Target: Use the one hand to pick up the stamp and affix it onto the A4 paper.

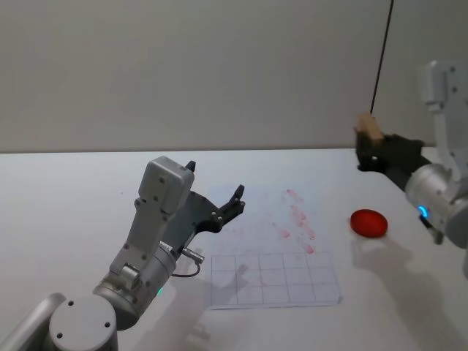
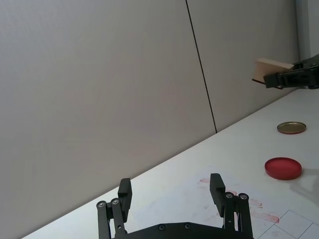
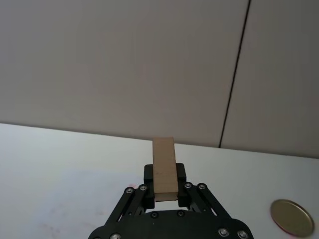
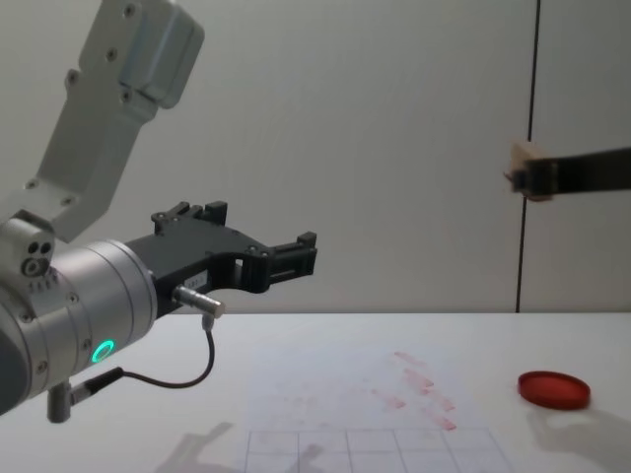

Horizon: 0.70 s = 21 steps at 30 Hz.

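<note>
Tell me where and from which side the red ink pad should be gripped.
Grip the red ink pad across its rim, coming straight down from above. It is a low flat disc lying on the table, so only its edge gives fingers purchase, probably. The right gripper already holds the stamp raised above the table, so the open left gripper, hovering over the A4 paper, would have to do it.

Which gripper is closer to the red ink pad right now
The right. The right gripper, shut on the wooden stamp, hangs in the air above and just behind the red ink pad. The left gripper hovers open over the paper, farther off.
</note>
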Available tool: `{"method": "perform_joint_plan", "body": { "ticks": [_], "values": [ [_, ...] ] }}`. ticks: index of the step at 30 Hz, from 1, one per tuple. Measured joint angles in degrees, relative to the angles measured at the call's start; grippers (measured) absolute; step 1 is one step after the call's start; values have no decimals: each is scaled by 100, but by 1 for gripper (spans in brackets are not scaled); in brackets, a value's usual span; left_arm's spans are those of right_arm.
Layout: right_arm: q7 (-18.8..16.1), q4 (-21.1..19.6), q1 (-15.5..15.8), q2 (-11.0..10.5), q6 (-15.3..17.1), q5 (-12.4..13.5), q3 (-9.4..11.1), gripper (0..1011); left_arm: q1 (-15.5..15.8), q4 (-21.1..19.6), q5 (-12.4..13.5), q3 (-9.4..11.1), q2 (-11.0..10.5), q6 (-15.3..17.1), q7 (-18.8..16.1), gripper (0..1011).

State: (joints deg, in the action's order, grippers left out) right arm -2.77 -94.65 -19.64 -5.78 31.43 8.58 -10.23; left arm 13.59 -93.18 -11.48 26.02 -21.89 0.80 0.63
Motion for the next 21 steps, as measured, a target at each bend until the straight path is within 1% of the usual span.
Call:
{"method": "perform_joint_plan", "body": {
  "ticks": [8, 9, 16, 21],
  "values": [
    [197, 68, 136, -194, 35, 107, 224, 225, 0, 0, 0, 0, 0, 0, 0, 993],
    [235, 117, 152, -226, 35, 127, 271, 225, 0, 0, 0, 0, 0, 0, 0, 993],
    [307, 402, 169, -331, 11, 205, 424, 225, 0, 0, 0, 0, 0, 0, 0, 993],
    [276, 615, 135, -362, -12, 234, 469, 225, 0, 0, 0, 0, 0, 0, 0, 993]
  ]
}}
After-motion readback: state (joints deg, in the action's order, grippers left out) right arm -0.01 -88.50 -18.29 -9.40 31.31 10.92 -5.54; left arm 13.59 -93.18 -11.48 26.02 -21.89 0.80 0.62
